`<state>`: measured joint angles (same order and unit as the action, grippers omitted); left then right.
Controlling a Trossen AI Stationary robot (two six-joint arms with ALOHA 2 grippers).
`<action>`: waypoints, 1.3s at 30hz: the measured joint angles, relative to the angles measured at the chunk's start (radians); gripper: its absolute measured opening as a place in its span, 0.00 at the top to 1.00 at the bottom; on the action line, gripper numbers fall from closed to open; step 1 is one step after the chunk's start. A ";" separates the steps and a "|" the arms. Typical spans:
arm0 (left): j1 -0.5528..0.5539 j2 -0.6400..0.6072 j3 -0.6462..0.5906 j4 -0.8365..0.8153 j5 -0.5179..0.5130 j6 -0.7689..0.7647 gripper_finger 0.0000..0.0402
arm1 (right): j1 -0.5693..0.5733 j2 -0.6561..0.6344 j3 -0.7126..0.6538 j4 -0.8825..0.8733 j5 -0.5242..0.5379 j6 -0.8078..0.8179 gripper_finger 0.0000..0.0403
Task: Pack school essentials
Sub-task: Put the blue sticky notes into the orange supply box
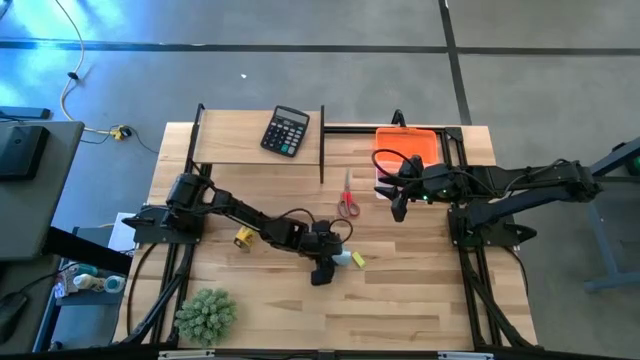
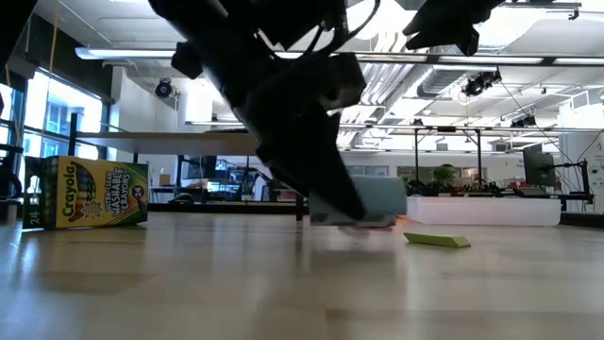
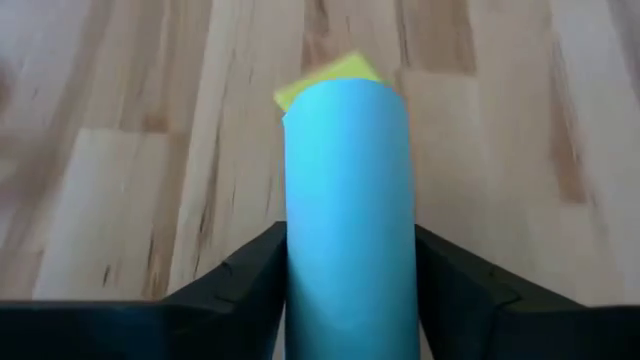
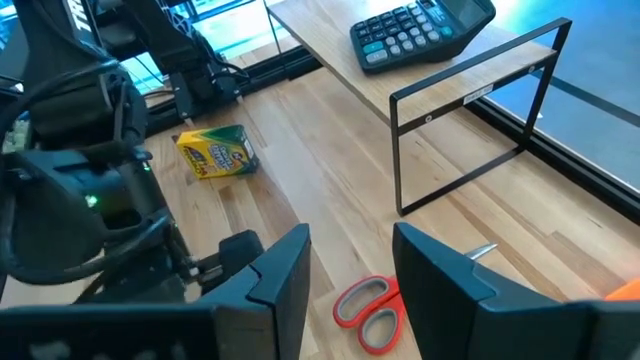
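Note:
The blue square note pad [image 3: 348, 170] sits between the fingers of my left gripper [image 1: 328, 268] near the table's middle, and the gripper is closing on it. The tiny yellow block [image 1: 357, 259] lies flat on the table just beyond the pad. It also shows in the low view as the yellow block [image 2: 436, 240]. Red-handled scissors [image 1: 347, 200] lie flat farther back. My right gripper [image 1: 399, 210] hangs open and holds nothing above the table, right of the scissors [image 4: 365, 300]. My left gripper is closing to pinch the note pad by two opposite side edges [image 3: 292, 240], one finger [image 3: 255, 270] on each. The fingers slant down at it from the table's left. The pad [image 2: 368, 200] sits tilted, low over the table, with a thin shadow under it.
A crayon box [image 1: 243, 237] stands left of my left gripper. The black calculator [image 1: 285, 130] rests on a raised shelf at the back, an orange bin [image 1: 405, 145] at the back right, and a spiky green plant [image 1: 205, 315] at the near left.

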<state>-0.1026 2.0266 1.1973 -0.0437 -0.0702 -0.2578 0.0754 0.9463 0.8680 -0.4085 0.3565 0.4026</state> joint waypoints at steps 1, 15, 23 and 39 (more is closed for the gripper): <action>0.003 -0.005 -0.001 -0.006 0.006 -0.016 0.56 | 0.000 0.000 0.000 0.001 0.000 0.000 0.67; 0.076 -0.032 0.001 0.141 0.001 -0.112 0.57 | -0.011 0.000 0.000 0.052 0.010 0.067 0.67; 0.131 -0.033 0.002 0.241 -0.005 -0.170 0.56 | -0.059 -0.021 0.046 0.092 -0.050 0.022 0.67; 0.200 -0.033 0.002 0.300 -0.049 -0.177 0.56 | -0.089 -0.036 0.287 0.067 0.131 -0.405 0.67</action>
<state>0.0975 1.9934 1.1995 0.2565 -0.1188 -0.4351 -0.0135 0.9100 1.1551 -0.3413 0.4877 -0.0023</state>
